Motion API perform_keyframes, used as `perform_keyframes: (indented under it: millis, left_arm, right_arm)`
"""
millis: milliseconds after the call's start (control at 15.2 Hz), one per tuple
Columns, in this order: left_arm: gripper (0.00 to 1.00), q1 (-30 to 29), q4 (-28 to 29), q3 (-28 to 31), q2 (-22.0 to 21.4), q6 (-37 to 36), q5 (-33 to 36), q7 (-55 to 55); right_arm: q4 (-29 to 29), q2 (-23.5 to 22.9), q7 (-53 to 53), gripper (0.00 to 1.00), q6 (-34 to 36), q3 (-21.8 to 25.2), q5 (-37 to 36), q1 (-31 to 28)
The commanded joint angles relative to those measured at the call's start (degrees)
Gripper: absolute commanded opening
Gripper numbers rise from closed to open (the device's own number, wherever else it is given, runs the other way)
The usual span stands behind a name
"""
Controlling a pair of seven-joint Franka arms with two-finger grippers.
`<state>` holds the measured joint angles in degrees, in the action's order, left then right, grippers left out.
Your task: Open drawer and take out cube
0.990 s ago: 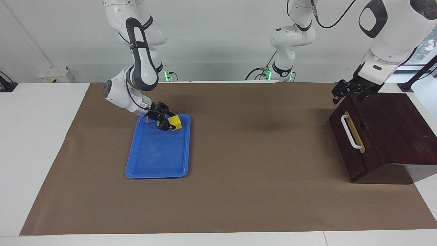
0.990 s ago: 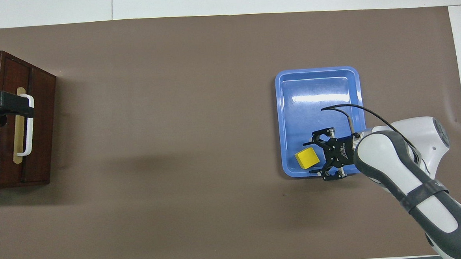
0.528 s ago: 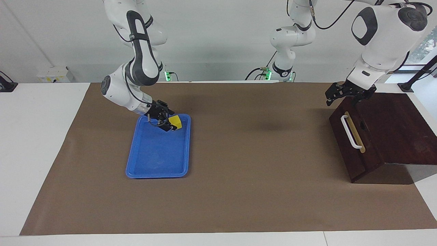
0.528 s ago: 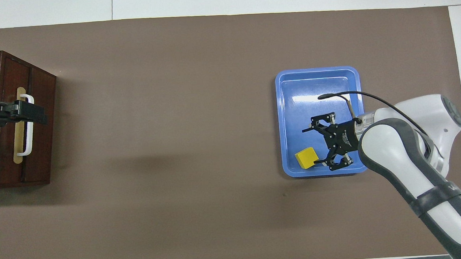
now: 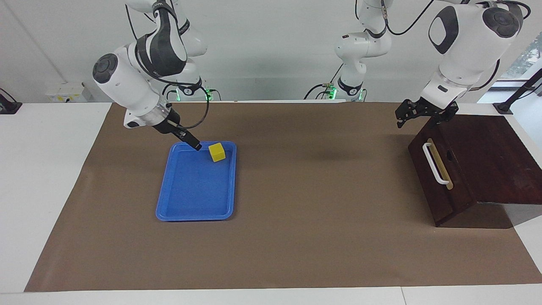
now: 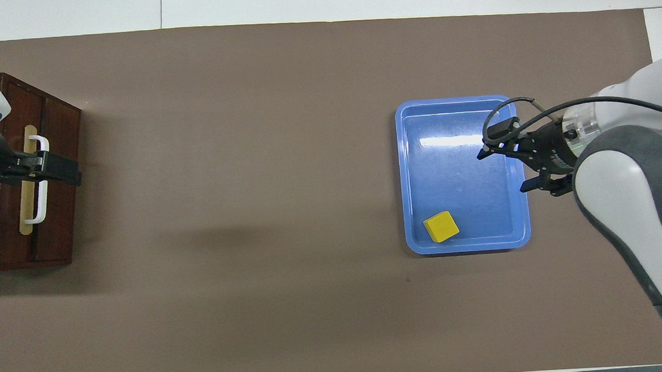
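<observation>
Cube (image 5: 217,152) in blue tray (image 5: 186,207), right hand (image 5: 195,146) raised beside it, fingers apart

We see a glossy blue plastic tray (image 6: 460,111), a dark polished wooden drawer box (image 5: 487,156) and a matt brown paper mat (image 6: 250,156).

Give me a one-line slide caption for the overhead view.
Yellow cube rests in the blue tray, right gripper open above the tray's edge; left gripper open over the closed drawer.
</observation>
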<state>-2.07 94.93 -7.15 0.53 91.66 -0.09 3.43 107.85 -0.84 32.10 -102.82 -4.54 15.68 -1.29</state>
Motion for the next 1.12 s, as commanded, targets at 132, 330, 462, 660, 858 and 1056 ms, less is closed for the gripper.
perform_keyframes:
  millis: [132, 330, 462, 660, 858, 1056]
  left_arm:
    - [1.0, 0.4, 0.61, 0.38, -1.24, -1.57, 0.62, 1.05]
    - [1.0, 0.4, 0.7, 0.38, -1.33, -1.74, 0.62, 1.14]
    - [1.0, 0.4, 0.78, 0.38, -1.33, -1.74, 0.62, 1.23]
    - [1.0, 0.4, 0.78, 0.47, -1.33, -2.45, 0.71, 4.2]
    - [1.0, 0.31, 0.87, 0.47, -1.41, -2.54, 0.71, 4.57]
    - [1.0, 0.13, 1.05, 0.56, -1.68, -2.1, 0.71, 4.04]
  right_arm:
    - [-10.27, -1.53, -24.84, 1.0, 8.23, -0.47, -11.27, -3.45]
    - [-15.02, -0.48, -31.73, 1.0, 12.53, -0.56, -15.41, -4.25]
    - [-18.8, -0.3, -32.27, 1.0, 18.51, -1.0, -17.7, -4.07]
    - [-16.89, 1.01, -33.15, 1.0, 19.5, -1.53, -20.7, -3.37]
    - [-13.19, 2.43, -32.89, 1.0, 17.83, -1.35, -20.26, -3.37]
    - [-13.28, 1.55, -32.71, 1.0, 17.57, -0.48, -17.73, -3.46]
